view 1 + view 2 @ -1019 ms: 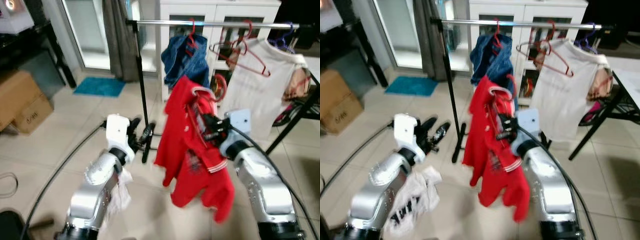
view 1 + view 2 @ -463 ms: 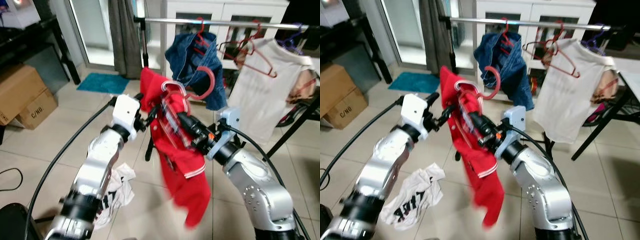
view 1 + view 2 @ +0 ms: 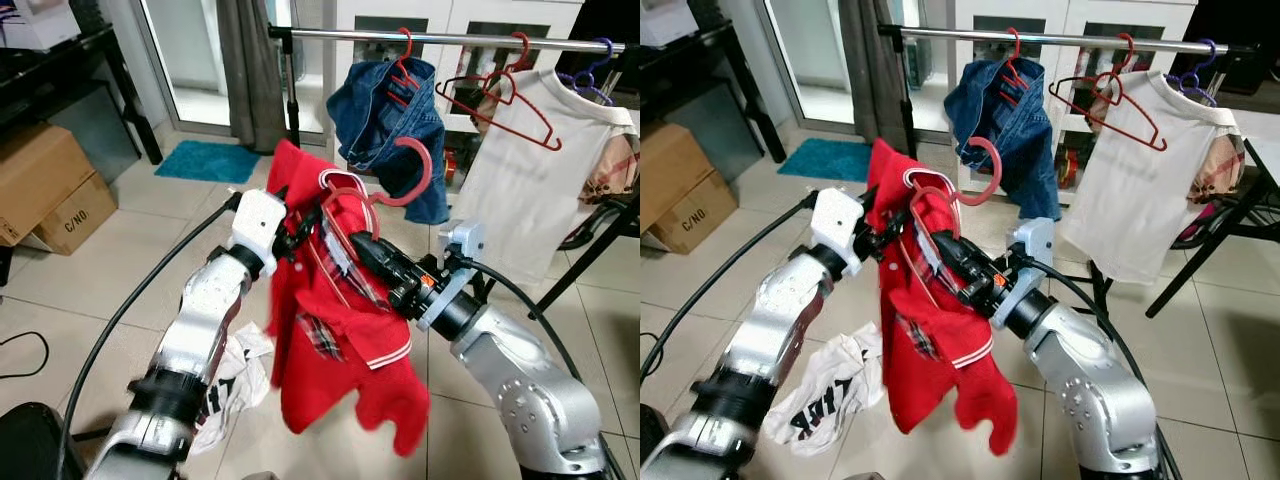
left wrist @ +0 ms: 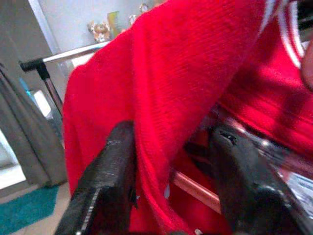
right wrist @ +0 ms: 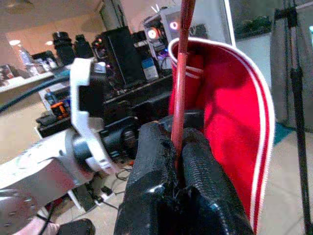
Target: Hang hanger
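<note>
My right tool is clenched on the thin red wire of the hanger, its two black fingers pinched tight on the neck just below the hook, as the right wrist view shows plainly. My left tool has its fingers spread, one either side of a fold of the red polo shirt, with the hanger's wire running between them; I judge it to be steadying the cloth, not gripping it. In the left eye view the two tools meet at the centre of the frame, the shirt draped over the hanger and trailing down toward the lower middle. The hook curls up and to the right of my right tool, open side facing left. The chrome clothes rail runs level across the top of the frame, above and beyond the hook, so the hanger must travel up and away from me. Of the two, my right arm is the nearer to the free stretch of rail between the denim garment and the white T-shirt, each hung on its own hanger. A crumpled white garment lies on the tiled floor at lower left.
</note>
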Robot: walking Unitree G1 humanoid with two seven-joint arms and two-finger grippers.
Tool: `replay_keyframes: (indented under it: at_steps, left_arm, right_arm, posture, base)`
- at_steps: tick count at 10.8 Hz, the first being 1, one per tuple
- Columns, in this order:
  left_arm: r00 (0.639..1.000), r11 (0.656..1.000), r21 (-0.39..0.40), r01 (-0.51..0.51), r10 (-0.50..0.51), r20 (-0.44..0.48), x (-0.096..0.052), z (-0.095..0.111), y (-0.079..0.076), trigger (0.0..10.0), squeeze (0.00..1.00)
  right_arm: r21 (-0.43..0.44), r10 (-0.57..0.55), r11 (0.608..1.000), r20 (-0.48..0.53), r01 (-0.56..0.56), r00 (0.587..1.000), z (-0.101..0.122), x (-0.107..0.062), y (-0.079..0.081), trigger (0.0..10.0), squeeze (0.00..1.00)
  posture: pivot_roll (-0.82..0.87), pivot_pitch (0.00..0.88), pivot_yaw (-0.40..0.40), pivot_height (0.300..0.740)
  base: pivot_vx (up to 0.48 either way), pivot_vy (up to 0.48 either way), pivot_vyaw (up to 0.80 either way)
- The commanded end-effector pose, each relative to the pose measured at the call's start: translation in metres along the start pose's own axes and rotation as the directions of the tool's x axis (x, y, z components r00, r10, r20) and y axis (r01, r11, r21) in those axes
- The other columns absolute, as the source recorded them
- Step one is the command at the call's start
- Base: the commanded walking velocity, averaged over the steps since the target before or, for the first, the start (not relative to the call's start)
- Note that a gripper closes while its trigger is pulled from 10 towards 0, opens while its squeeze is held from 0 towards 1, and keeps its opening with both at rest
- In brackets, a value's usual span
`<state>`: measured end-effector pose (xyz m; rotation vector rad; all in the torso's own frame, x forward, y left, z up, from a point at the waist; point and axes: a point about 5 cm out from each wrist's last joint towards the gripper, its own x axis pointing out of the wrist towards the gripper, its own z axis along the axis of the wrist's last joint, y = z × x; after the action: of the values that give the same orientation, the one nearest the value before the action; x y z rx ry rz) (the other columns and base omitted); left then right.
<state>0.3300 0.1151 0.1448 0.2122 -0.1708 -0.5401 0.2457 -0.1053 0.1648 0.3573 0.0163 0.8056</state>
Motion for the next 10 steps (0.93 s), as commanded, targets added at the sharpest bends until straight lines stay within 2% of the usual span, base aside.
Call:
replay_keyframes:
  at_steps: [1, 3, 6, 10]
  left_arm:
    - [1.000, 1.000, 0.025, 0.003, -0.003, 0.001, 0.0022, 0.0013, 0.0038, 0.0, 0.00]
    - [0.999, 0.999, 0.036, -0.027, 0.026, 0.019, 0.0044, 0.0041, 0.0098, 0.0, 0.00]
    - [1.000, 0.999, 0.028, -0.015, 0.014, 0.026, 0.0054, 0.0028, 0.0078, 0.0, 0.00]
    - [0.998, 0.998, -0.030, -0.063, 0.062, -0.005, 0.0004, -0.0040, 0.0079, 0.0, 0.00]
  right_arm:
    - [-0.011, 0.060, 0.998, 0.059, -0.060, 0.996, 0.0123, 0.0007, 0.0086, 0.0, 0.00]
    - [-0.012, 0.055, 0.998, 0.050, -0.055, 0.997, 0.0110, -0.0021, 0.0077, 0.0, 0.00]
    - [-0.029, 0.024, 0.999, 0.038, -0.022, 0.999, 0.0109, -0.0034, 0.0038, 0.0, 0.00]
    - [-0.063, -0.008, 0.998, 0.010, 0.008, 1.000, 0.0083, -0.0058, -0.0008, 0.0, 0.00]
  posture:
    - [-0.06, 0.000, 0.047, 0.740]
    - [-0.06, 0.000, 0.051, 0.740]
    - [-0.06, 0.000, 0.048, 0.740]
    - [-0.05, 0.000, 0.036, 0.740]
  base:
    - [0.000, 0.000, 0.00]
    - [0.000, 0.000, 0.00]
    - [0.000, 0.000, 0.00]
    - [0.000, 0.000, 0.00]
